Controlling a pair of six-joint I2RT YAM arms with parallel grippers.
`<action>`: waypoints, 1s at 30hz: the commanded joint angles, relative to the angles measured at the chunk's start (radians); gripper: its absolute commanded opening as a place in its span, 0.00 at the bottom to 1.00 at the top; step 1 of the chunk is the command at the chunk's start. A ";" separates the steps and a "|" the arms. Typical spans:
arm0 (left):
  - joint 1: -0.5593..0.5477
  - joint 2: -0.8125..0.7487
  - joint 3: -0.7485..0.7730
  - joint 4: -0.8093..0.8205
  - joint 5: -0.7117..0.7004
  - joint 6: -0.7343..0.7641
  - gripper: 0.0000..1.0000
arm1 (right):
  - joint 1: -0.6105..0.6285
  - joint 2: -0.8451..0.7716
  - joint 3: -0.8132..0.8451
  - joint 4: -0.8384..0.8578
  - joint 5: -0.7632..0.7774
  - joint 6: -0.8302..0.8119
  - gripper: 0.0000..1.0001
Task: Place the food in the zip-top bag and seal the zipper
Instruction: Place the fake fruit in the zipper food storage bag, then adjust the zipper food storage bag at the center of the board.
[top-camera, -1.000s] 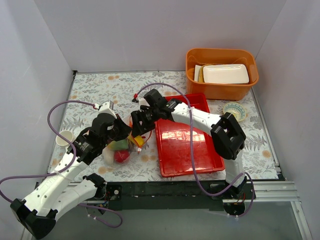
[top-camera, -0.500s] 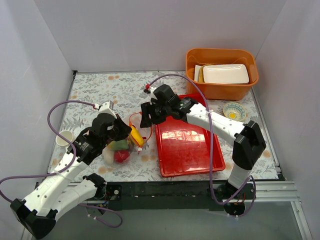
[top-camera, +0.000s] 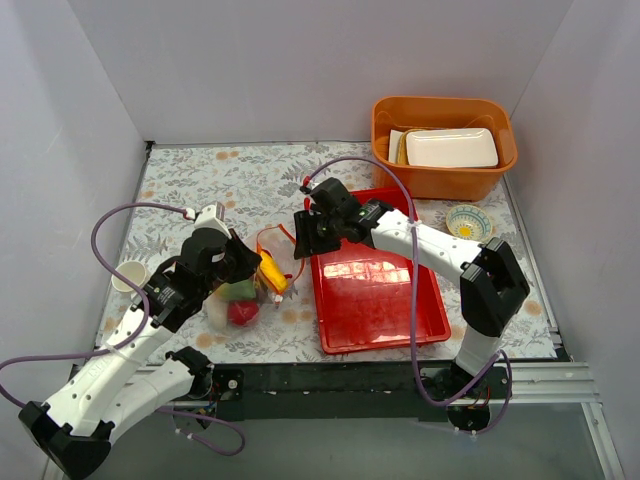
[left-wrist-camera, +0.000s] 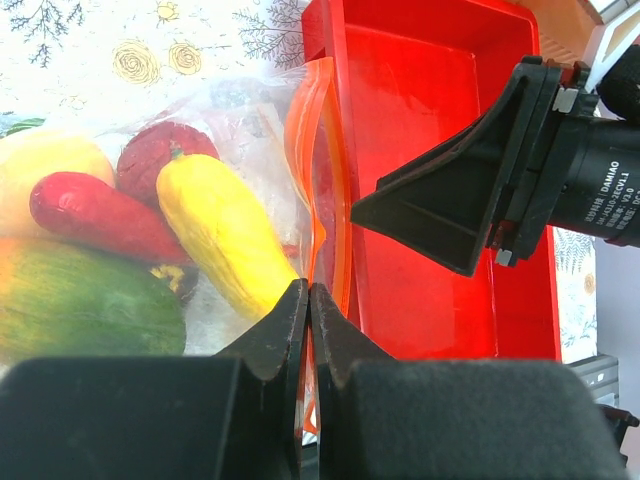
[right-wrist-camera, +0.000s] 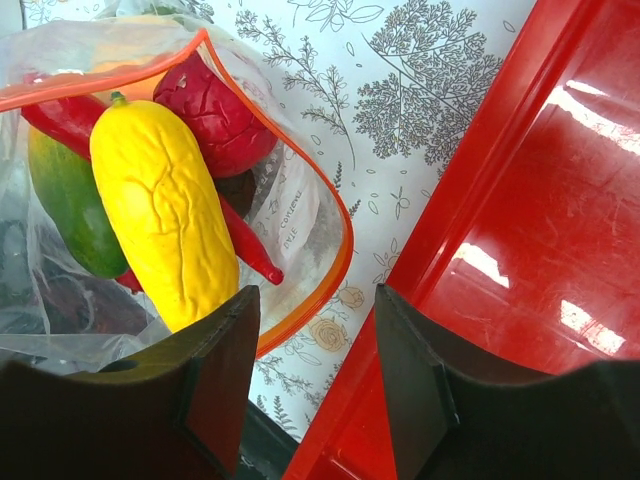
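Left end effector (left-wrist-camera: 308, 300), we note, clamped on zipper (left-wrist-camera: 322, 150); right end effector (right-wrist-camera: 315, 310) spread apart over bag (right-wrist-camera: 300, 215) mouth. Bag with food (right-wrist-camera: 160, 220) inside lies on floral surface (top-camera: 200, 180) just beside red tray (top-camera: 375, 290); white walls (top-camera: 300, 60) enclose.

We record a floral-print table cover (top-camera: 220, 180) bearing a red tray (top-camera: 380, 300) right of centre, its glossy bed catching the light and its long sides running near to far. At the far right corner stands an orange tub (top-camera: 443, 183) holding a white foam tray (top-camera: 450, 147), with a tan item we cannot identify tucked against its left end. Just in front of the tub, apart from the red tray, sits a small patterned bowl (top-camera: 469, 221), and a pale cup (top-camera: 129, 275) stands upright near the left wall (top-camera: 60, 150).
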 joint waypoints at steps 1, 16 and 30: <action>0.000 -0.023 0.007 -0.009 -0.019 0.004 0.00 | -0.007 0.010 -0.006 0.019 -0.009 0.017 0.57; 0.000 -0.016 0.007 -0.008 -0.016 0.000 0.00 | -0.009 0.056 -0.023 0.050 -0.074 0.011 0.49; 0.000 -0.015 -0.001 -0.005 -0.008 -0.002 0.00 | -0.010 0.061 -0.026 0.082 -0.097 -0.016 0.22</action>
